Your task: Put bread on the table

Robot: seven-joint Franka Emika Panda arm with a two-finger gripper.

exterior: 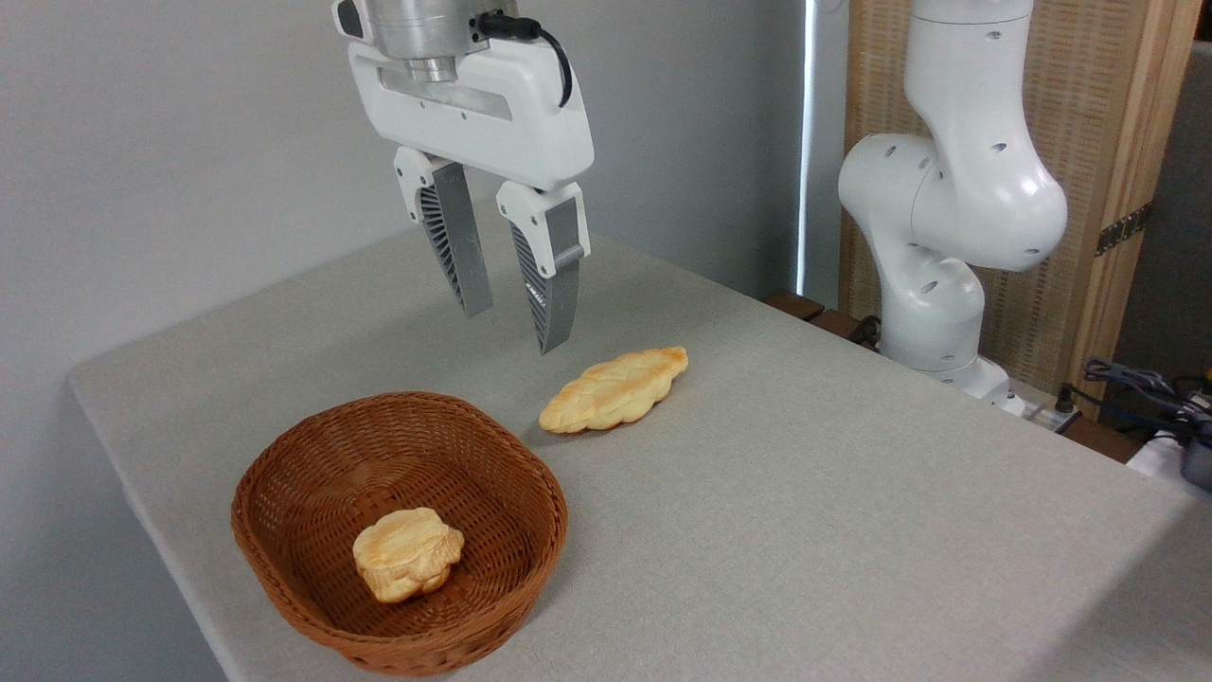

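Nearest the camera, at lower left of the frame, I see a brown woven wicker basket (284, 549) standing on the large light grey fabric-like table (805, 530). Inside it, on the basket floor toward the near wall, lies the small lumpy golden-yellow bun with a browned layered top, the bread (408, 553). Its browned top faces up. It is roundish, so its long axis is weak; its slightly wider span runs left to right in the frame.

From my station I read the white two-finger gripper with grey ribbed fingers (512, 331) hanging in the upper middle of the frame, fingertips pointing down and spread apart with nothing between them. The bread sits well below it and somewhat to the left, with no contact; the gripper is above the table behind the basket's far rim.

Right of the basket, on the bare table, lies a flat braided leaf-shaped golden loaf (615, 389), just below and right of the fingertips, its long axis running from lower left to upper right.

At upper right stands the white arm base (947, 237).
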